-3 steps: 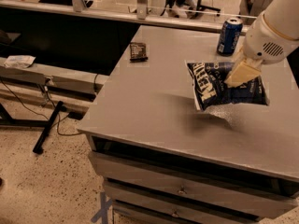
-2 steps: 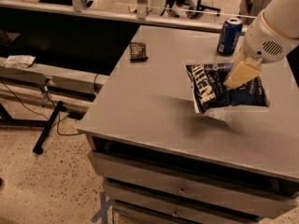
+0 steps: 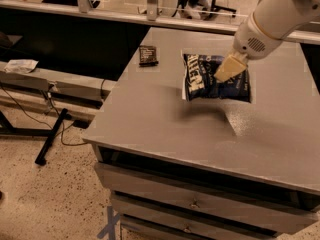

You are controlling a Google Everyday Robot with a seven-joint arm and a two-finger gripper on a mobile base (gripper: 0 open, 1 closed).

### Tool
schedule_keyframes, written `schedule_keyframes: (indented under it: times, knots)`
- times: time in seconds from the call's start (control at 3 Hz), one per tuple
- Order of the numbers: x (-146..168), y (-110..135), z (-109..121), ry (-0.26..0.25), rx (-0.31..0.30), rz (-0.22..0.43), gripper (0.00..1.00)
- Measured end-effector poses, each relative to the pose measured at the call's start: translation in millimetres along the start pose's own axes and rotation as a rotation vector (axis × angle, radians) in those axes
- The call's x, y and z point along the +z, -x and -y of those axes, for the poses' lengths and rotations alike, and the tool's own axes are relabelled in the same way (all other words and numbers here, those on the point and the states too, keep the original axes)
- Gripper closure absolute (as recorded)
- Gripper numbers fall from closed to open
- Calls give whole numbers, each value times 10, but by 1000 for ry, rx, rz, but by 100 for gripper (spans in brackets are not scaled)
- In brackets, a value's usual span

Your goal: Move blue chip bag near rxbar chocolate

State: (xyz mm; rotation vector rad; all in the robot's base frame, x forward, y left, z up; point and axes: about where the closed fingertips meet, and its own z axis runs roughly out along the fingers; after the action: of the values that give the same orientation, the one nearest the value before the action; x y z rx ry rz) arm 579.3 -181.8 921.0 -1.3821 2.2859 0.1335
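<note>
Pinching blue chip bag (image 3: 202,81) near its top, apparently, gripper (image 3: 229,68) holds it above table (image 3: 165,129), shadow beneath; rxbar chocolate (image 3: 148,55) lies apart, by table edge.

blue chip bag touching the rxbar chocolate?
Apart. Camera view shows table between blue chip bag and rxbar chocolate; gripper grips the bag.

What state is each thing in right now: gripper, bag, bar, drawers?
gripper: above the table's far middle part, shut on the blue chip bag.
blue chip bag: gripped, lifted off the table, its shadow below it.
rxbar chocolate: lying flat on the table, left of the bag, apart from it.
drawers: shut.
</note>
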Motion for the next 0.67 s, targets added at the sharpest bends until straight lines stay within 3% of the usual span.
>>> schedule_keyframes:
  times: [0.33, 0.67]
  knots:
    - [321, 639, 430, -46, 107, 74, 100]
    - [606, 1023, 671, -75, 197, 95, 100]
